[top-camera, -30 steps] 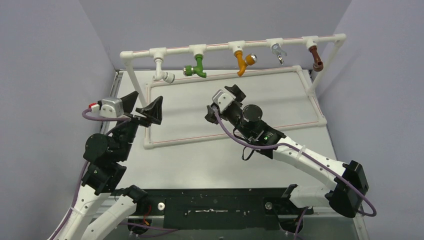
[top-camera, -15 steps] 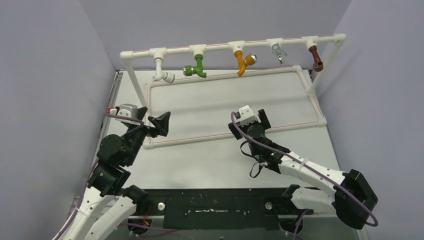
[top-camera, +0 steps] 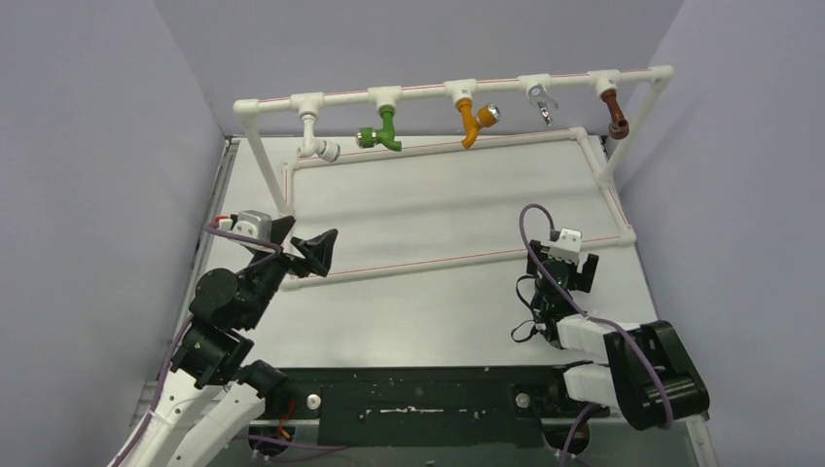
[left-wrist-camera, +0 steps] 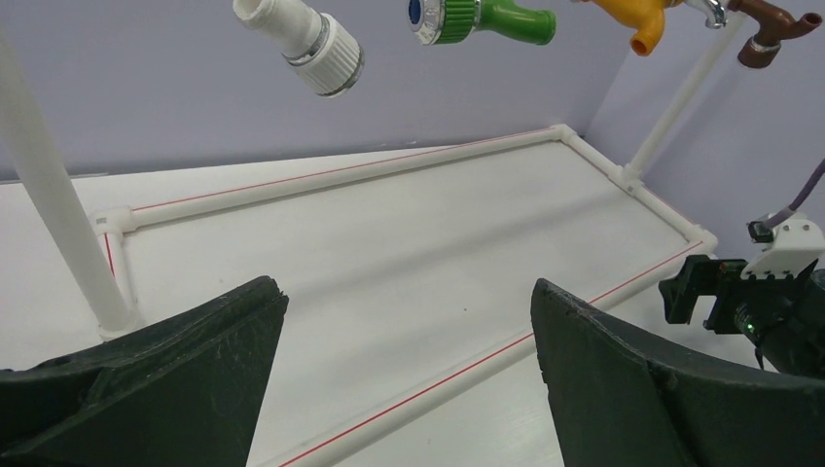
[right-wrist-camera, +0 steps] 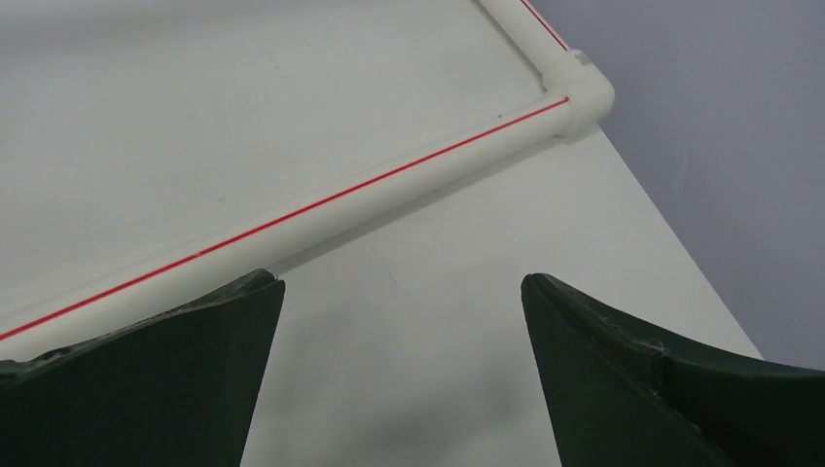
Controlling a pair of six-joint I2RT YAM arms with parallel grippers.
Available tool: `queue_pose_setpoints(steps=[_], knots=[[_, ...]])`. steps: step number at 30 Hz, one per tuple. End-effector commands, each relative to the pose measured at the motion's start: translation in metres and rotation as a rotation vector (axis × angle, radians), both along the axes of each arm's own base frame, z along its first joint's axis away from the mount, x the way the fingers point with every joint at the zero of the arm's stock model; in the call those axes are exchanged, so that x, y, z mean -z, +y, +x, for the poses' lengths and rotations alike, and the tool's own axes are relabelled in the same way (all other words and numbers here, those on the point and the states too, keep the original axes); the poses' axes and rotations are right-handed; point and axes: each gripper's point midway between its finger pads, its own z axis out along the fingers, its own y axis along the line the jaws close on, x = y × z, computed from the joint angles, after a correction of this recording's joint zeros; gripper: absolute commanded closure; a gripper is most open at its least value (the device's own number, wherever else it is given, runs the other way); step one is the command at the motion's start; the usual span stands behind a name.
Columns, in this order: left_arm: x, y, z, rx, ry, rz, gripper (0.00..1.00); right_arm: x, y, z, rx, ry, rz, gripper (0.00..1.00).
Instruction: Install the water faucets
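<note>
Five faucets hang from the top rail of the white pipe frame (top-camera: 428,89): white (top-camera: 316,146), green (top-camera: 381,134), orange (top-camera: 474,119), silver (top-camera: 540,102) and brown (top-camera: 616,115). The left wrist view shows the white (left-wrist-camera: 306,39), green (left-wrist-camera: 477,17), orange (left-wrist-camera: 632,19) and brown (left-wrist-camera: 769,29) ones from below. My left gripper (top-camera: 300,241) is open and empty at the frame's near left corner (left-wrist-camera: 404,321). My right gripper (top-camera: 562,258) is open and empty, low over the table near the frame's near right corner (right-wrist-camera: 401,292). Both are far from the faucets.
The frame's lower rectangle of red-striped pipe (top-camera: 457,261) lies on the table, and its near rail crosses both wrist views (right-wrist-camera: 340,204). Pale lavender walls close in the left, right and back. The folded right arm (left-wrist-camera: 759,302) shows in the left wrist view.
My right arm has pulled back from the middle of the frame to the near right and folded up. My left gripper has moved down. Both stay open.
</note>
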Motion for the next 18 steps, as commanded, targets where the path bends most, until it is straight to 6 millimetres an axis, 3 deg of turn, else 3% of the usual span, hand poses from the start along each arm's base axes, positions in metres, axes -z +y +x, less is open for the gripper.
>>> queue_pose_setpoints(steps=[1,4,7,10,13,18], knots=[[-0.041,-0.007,-0.011,0.058,-0.092,-0.055,0.04,-0.028,-0.018,0.023,0.041,-0.256,0.090,0.00],[-0.058,-0.009,-0.014,0.076,-0.122,-0.062,0.04,-0.029,-0.022,0.035,0.030,-0.294,0.129,0.00],[-0.078,-0.009,-0.017,0.084,-0.160,-0.067,0.04,-0.014,-0.025,0.049,-0.022,-0.276,0.170,0.00],[-0.095,-0.008,-0.021,0.094,-0.197,-0.079,0.04,0.003,-0.003,0.062,-0.175,-0.210,0.134,0.00],[-0.111,-0.010,-0.025,0.112,-0.232,-0.094,0.04,0.003,0.012,0.070,-0.261,-0.176,0.101,0.00],[-0.141,-0.013,-0.032,0.146,-0.299,-0.131,0.04,0.007,0.011,0.072,-0.246,-0.149,0.110,0.00]])
